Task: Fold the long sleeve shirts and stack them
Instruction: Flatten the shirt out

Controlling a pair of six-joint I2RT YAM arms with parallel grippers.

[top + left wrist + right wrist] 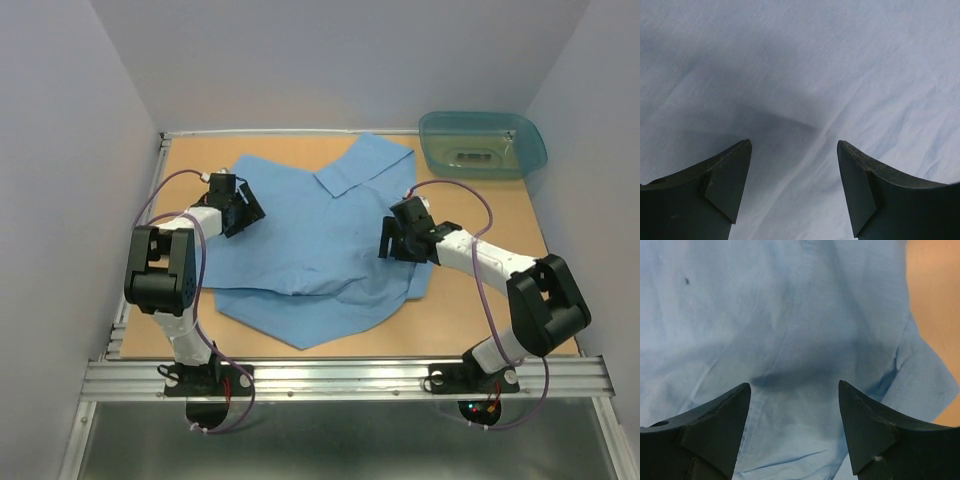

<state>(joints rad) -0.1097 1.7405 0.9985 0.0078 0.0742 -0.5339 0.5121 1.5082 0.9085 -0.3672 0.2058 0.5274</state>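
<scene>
**Both pincers apart over the blue shirt**

The light blue long sleeve shirt (310, 250) lies spread over the middle of my tabletop (445, 320), rumpled rather than flat. One pointed corner reaches toward the near edge, between my two bases. At the far side a flap of cloth is folded back over the body, and a squared end of the shirt runs out toward the teal tub (530, 150), which stands apart from it in the far right corner.

My left pincer (243, 208) sits over the shirt's left side. Its jaws are apart with nothing between them. From my left wrist I see only pale blue cloth filling the view, with one soft crease running up and away between my fingers (730, 175) and a dark shadow beneath them.

My right pincer (392, 240) is over the shirt's right side, near its edge. Its jaws are spread too and hold nothing. My right wrist shows wrinkled cloth below, a small dark speck on it at upper left, and a strip of bare tabletop past the shirt's edge on the right.

I cannot tell whether either pincer's tips touch the cloth.
</scene>
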